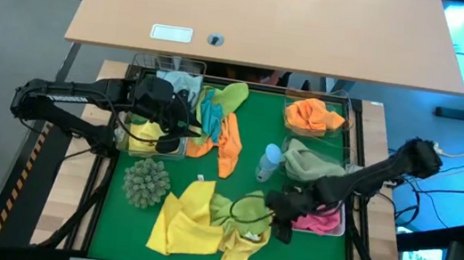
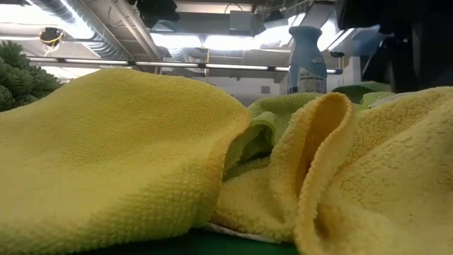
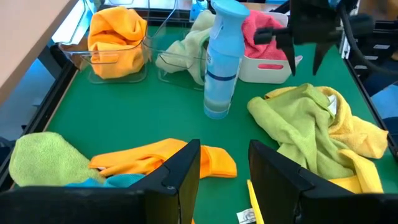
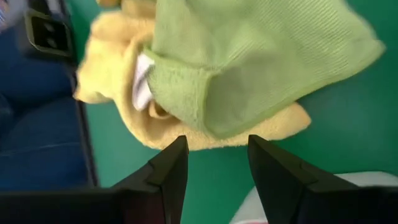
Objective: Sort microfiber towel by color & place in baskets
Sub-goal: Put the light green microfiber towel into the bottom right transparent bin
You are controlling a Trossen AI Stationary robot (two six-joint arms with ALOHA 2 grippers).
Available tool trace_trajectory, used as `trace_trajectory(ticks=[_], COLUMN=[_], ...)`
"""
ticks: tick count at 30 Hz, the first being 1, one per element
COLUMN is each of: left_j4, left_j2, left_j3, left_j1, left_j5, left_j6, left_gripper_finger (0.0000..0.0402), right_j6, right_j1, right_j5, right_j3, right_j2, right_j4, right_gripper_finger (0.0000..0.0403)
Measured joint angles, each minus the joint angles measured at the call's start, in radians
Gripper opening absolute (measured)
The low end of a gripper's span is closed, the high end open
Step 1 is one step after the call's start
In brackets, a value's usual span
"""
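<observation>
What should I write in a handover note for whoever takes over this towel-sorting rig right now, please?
Left gripper: open and empty, over the left-side bins.
Right gripper: open and empty, just above the green towel that lies on the yellow towels at the front of the mat.
Done: orange towel in the back-right clear bin; pale green towel in the bin in front of it; pink towel in the white bin; a yellow towel in a left bin.
Left: the front pile, plus the loose orange towel, blue towel and green towel mid-mat.
Spray bottle and spiky ball stay out.
</observation>
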Motion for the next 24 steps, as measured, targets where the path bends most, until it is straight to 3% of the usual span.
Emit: trace_trajectory(ticks=[7, 12, 17, 20, 24], left_j4=[0.0, 0.0, 0.0, 0.0, 0.0], left_j2=[0.0, 0.0, 0.0, 0.0, 0.0], left_j3=[0.0, 0.0, 0.0, 0.0, 0.0], left_j1=[0.0, 0.0, 0.0, 0.0, 0.0], left_j5=[0.0, 0.0, 0.0, 0.0, 0.0], left_j6=[0.0, 0.0, 0.0, 0.0, 0.0], left_gripper_finger=[0.013, 0.013, 0.013, 0.013, 0.013], right_j6=[-0.075, -0.09, -0.114, -0.138, -0.142], right_j1=[0.048, 0.055, 0.052, 0.053, 0.052], right_j5=[0.045, 0.149, 0.122, 0.101, 0.093], right_j3=[0.0, 0.0, 0.0, 0.0, 0.0], right_j2=[0.068, 0.091, 0.125, 0.133, 0.13], right_j4=[0.124, 0.168, 0.164, 0.166, 0.171], right_gripper_finger=[0.0167, 0.0167, 0.0159, 0.013, 0.0058])
